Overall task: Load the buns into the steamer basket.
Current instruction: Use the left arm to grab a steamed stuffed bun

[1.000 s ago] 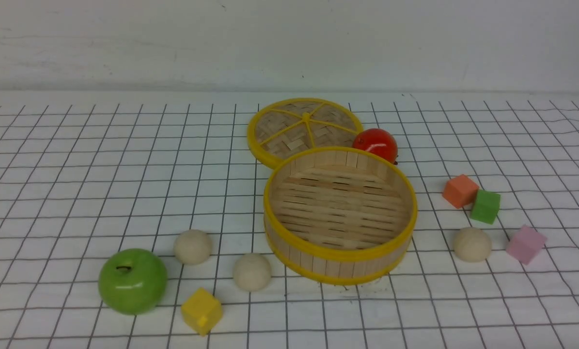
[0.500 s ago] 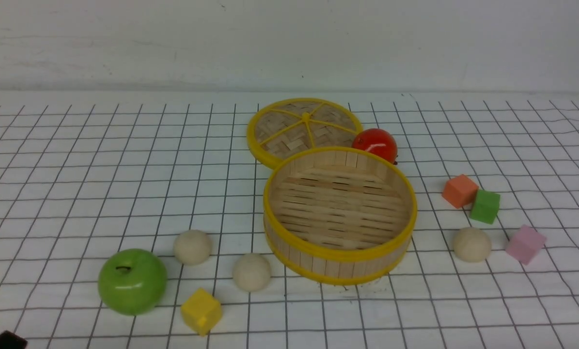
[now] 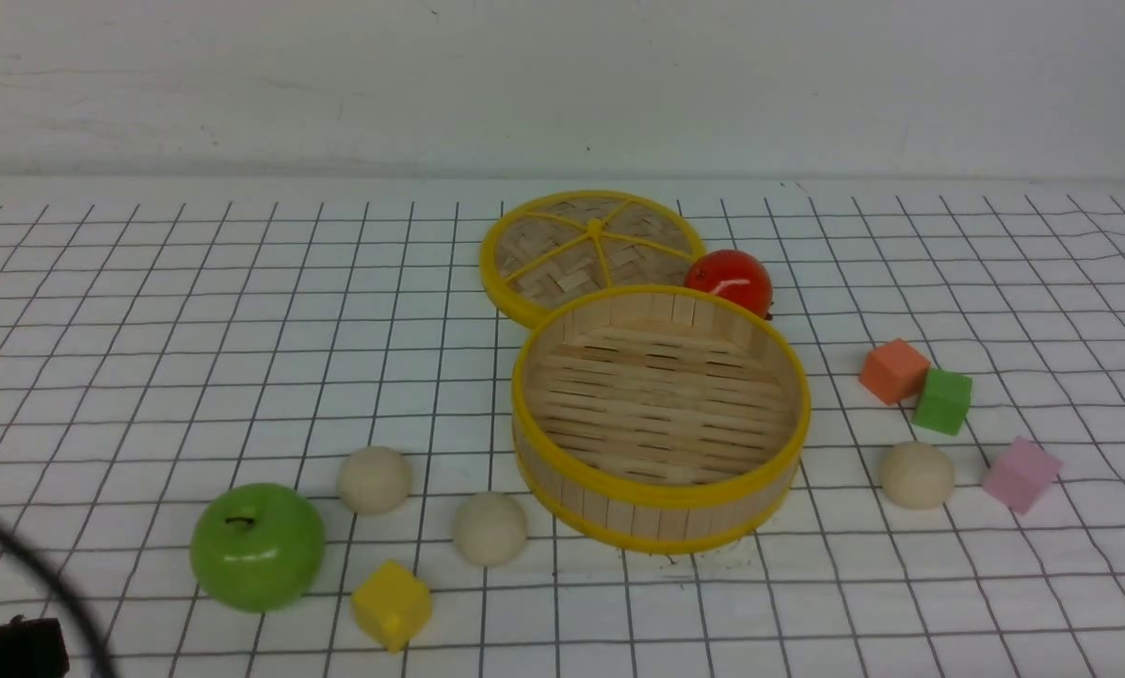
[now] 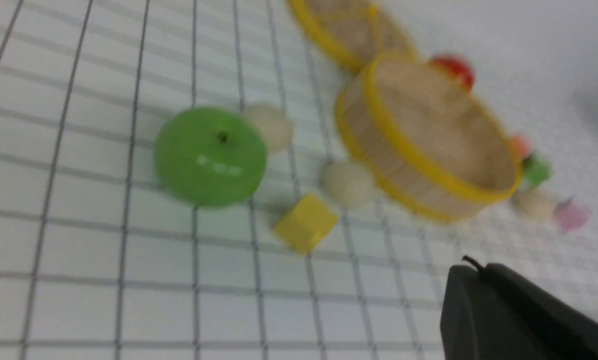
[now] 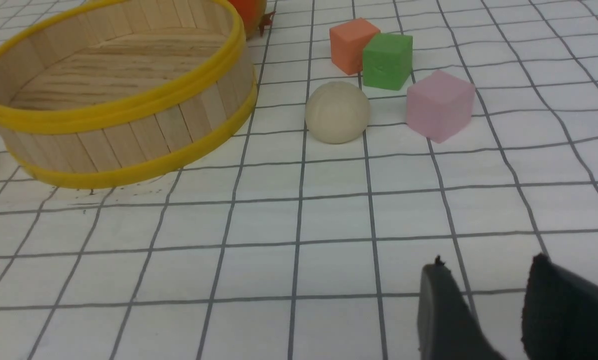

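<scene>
My left gripper (image 4: 471,280), pressed together and empty, hangs at the table's (image 3: 148,282) near-left corner, two buns (image 3: 490,527) ahead to its right; my spread right gripper (image 5: 489,265) faces the third bun (image 5: 338,112)

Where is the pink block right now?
In the front view, the pink block sits on the right, beside a bun and near the green block.

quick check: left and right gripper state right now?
Left gripper: closed, holding nothing.
Right gripper: open, nothing between them.
</scene>
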Tool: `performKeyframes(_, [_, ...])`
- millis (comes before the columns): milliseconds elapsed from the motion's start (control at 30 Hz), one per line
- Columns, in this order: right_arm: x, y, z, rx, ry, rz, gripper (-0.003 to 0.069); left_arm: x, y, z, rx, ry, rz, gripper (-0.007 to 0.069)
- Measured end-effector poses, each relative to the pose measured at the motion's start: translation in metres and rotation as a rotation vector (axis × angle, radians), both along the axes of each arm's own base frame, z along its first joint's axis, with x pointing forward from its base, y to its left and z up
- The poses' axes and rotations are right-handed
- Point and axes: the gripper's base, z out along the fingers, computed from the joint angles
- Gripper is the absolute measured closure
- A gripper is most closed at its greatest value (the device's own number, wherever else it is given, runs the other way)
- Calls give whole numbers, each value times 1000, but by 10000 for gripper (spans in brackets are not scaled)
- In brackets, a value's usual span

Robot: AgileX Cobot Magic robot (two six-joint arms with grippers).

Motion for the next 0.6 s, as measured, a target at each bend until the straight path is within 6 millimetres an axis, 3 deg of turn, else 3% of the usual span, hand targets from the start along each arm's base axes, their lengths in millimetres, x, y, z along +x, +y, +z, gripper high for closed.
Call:
performKeyframes(167, [0,0,0,0,0,0,418,77,-1,1,122,278,-55,638])
performKeyframes(233, [0,0,0,0,0,0,418,91,-4,-2,124,312,-81,638])
performKeyframes(267, [0,0,0,0,0,0,418,104,-11,-7,134,342,-126,638])
performKeyframes(400, [0,0,0,0,0,0,418,123,-38,-15,180,348,-245,638])
performKeyframes(467, [0,0,0,0,0,0,418,134,-70,-23,225,360,-343,638])
performKeyframes(600, [0,0,0,0,0,0,418,150,-112,-34,295,378,-445,638])
